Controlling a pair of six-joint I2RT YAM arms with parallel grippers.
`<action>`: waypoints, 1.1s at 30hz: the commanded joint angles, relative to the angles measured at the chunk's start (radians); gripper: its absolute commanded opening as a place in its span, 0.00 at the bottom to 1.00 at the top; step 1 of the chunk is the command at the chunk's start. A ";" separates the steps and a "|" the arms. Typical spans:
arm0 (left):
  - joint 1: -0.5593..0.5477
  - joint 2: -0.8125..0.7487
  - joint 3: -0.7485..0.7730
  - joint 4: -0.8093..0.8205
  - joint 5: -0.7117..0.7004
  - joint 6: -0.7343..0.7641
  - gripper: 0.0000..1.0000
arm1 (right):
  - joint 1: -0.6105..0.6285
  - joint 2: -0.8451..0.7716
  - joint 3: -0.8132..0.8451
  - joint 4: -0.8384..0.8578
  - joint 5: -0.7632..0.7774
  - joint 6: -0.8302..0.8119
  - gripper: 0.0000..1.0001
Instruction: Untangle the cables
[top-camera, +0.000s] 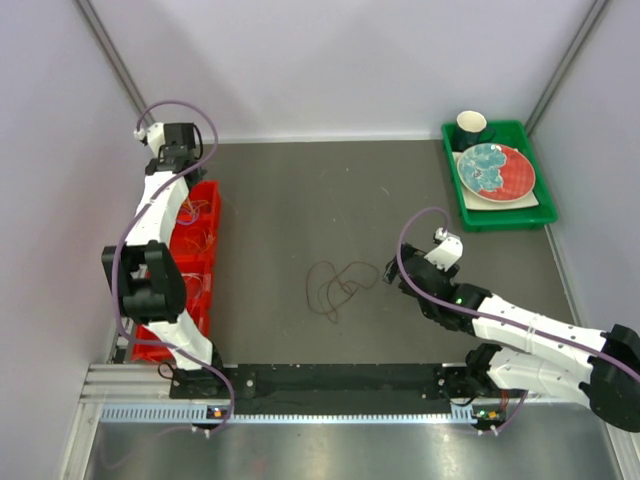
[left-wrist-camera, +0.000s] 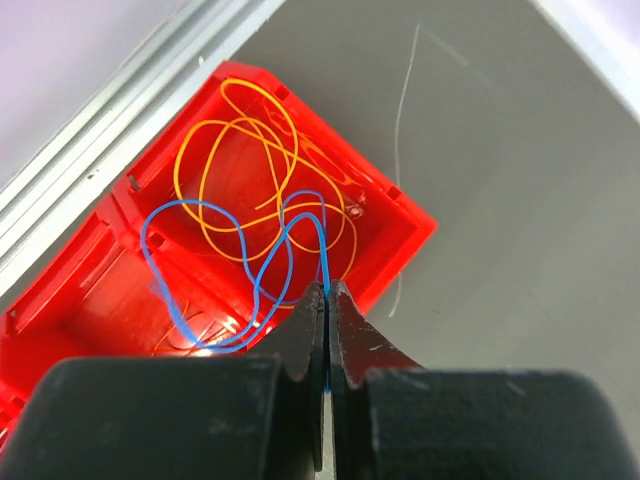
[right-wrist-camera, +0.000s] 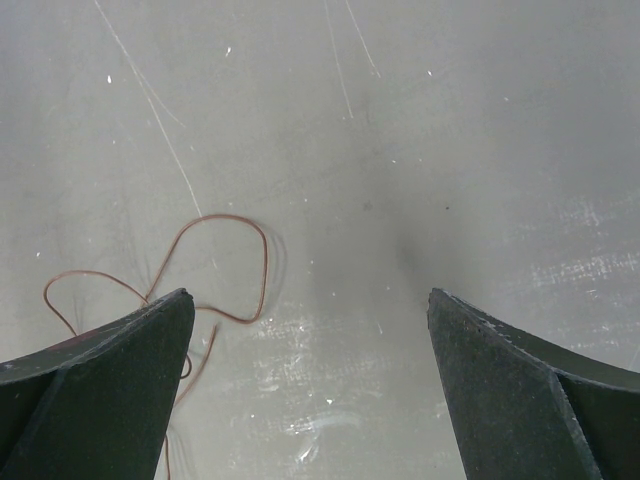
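Observation:
In the left wrist view my left gripper (left-wrist-camera: 327, 292) is shut on a blue cable (left-wrist-camera: 200, 210), which loops down into a red bin (left-wrist-camera: 405, 228). An orange-yellow cable (left-wrist-camera: 240, 130) lies coiled in the same bin. In the top view the left gripper (top-camera: 184, 196) hangs over the bin (top-camera: 205, 290) at the table's left edge. A reddish-brown cable (top-camera: 335, 285) lies in loose loops mid-table. My right gripper (top-camera: 395, 272) is open and empty just right of it. In the right wrist view the gripper (right-wrist-camera: 310, 300) is above bare table, with the cable (right-wrist-camera: 235, 222) by its left finger. White and black cables are not seen.
A green tray (top-camera: 497, 215) at the back right holds a red and teal plate (top-camera: 495, 170) and a dark cup (top-camera: 471, 127). A thin pale line (left-wrist-camera: 398, 130) runs across the table beside the bin; I cannot tell if it is a wire or a scratch.

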 joint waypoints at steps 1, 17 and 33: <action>0.007 0.047 -0.014 0.092 -0.006 0.027 0.00 | -0.009 -0.003 0.040 0.027 -0.001 -0.013 0.99; 0.029 0.219 0.167 0.237 0.216 -0.009 0.00 | -0.009 -0.007 0.035 0.037 -0.004 -0.020 0.99; 0.078 0.043 -0.223 0.384 0.105 -0.105 0.00 | -0.012 -0.012 0.032 0.043 -0.012 -0.027 0.99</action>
